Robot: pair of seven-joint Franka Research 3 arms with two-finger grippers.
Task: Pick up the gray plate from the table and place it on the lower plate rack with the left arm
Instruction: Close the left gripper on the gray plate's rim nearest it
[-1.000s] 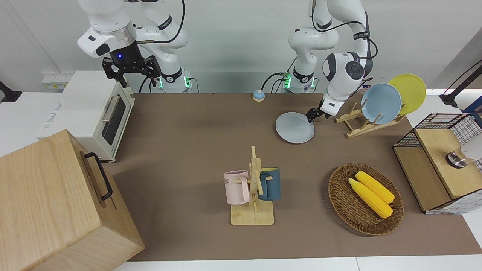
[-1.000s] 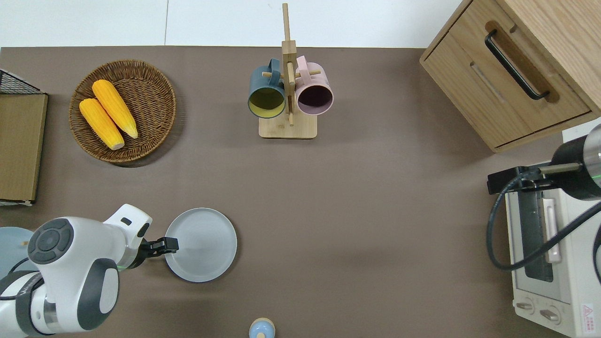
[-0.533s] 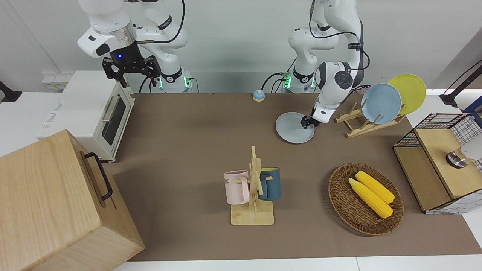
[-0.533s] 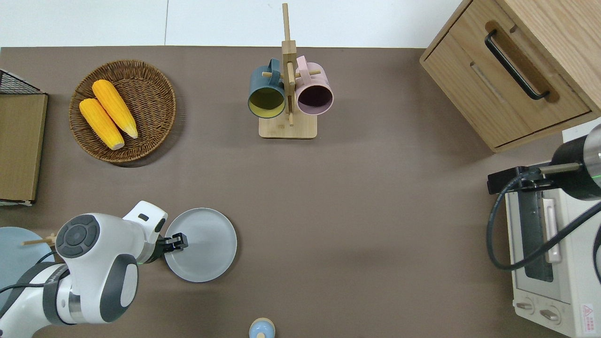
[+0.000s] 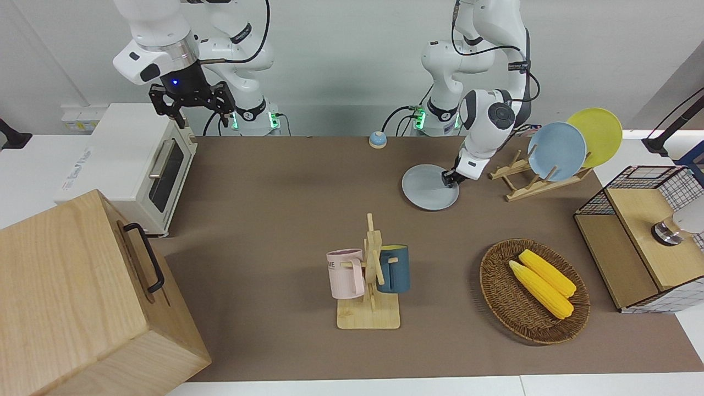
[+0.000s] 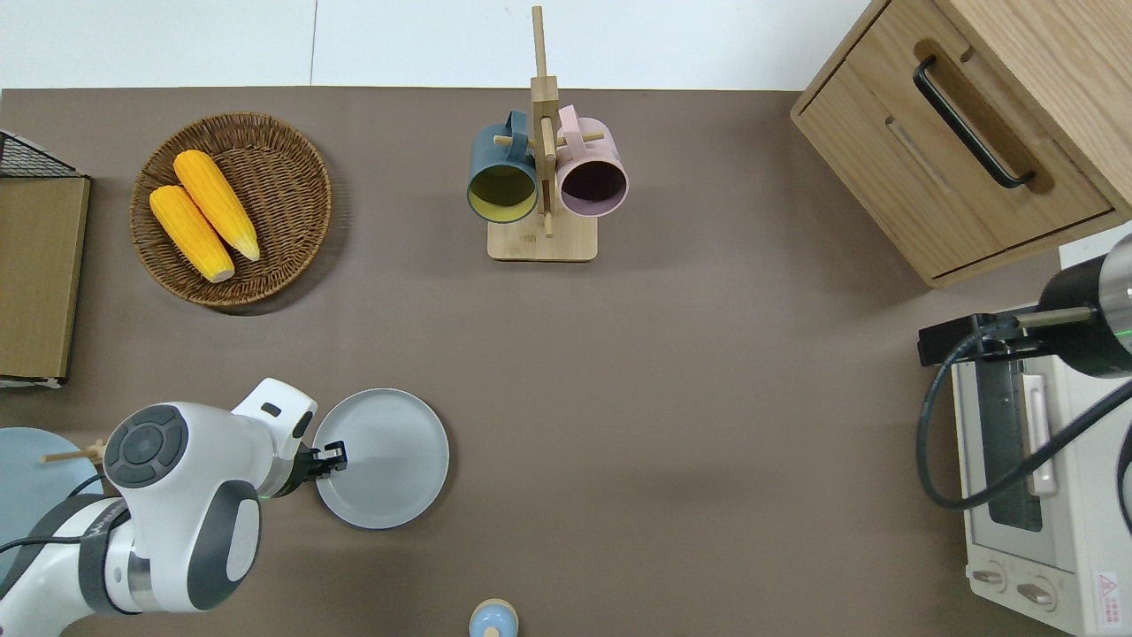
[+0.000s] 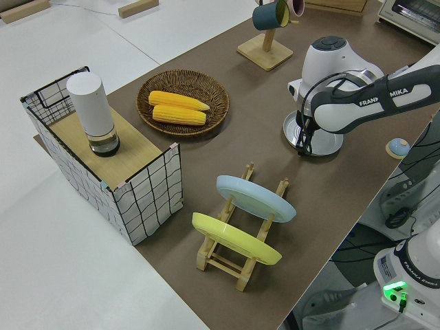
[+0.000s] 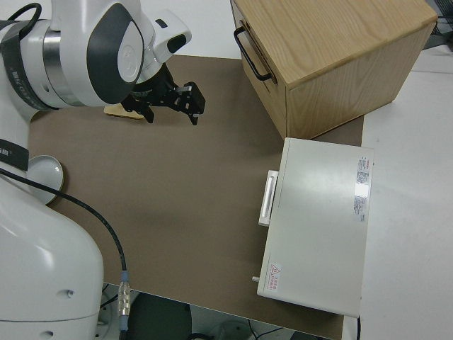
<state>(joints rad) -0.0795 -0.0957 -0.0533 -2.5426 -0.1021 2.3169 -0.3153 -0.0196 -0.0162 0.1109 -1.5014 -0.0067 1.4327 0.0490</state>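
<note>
The gray plate [image 5: 426, 190] [image 6: 389, 460] lies on the brown table [image 5: 286, 220], between the rack and the table's middle. My left gripper [image 5: 450, 179] [image 6: 332, 457] reaches low from the rack's side and is shut on the plate's rim at the edge toward the left arm's end. The lower plate rack [image 5: 522, 187] [image 7: 227, 265] stands beside the plate toward that end, with a sky-blue plate [image 5: 556, 151] and a yellow plate [image 5: 597, 135] leaning in its higher slots; its lower pegs are bare. My right gripper [image 5: 201, 113] [image 8: 172, 113] is parked and open.
A mug tree [image 5: 371, 275] with two cups stands mid-table, farther from the robots. A wicker basket [image 5: 495, 297] of corn and a wire crate [image 5: 632, 181] sit toward the left arm's end. A toaster oven [image 5: 137, 165] and a wooden cabinet [image 5: 82, 297] occupy the other end. A small blue bell [image 5: 377, 139] sits near the robots.
My left gripper came from beside the plate onto its rim, then closed there. The plate shifted slightly. The right arm stayed still.
</note>
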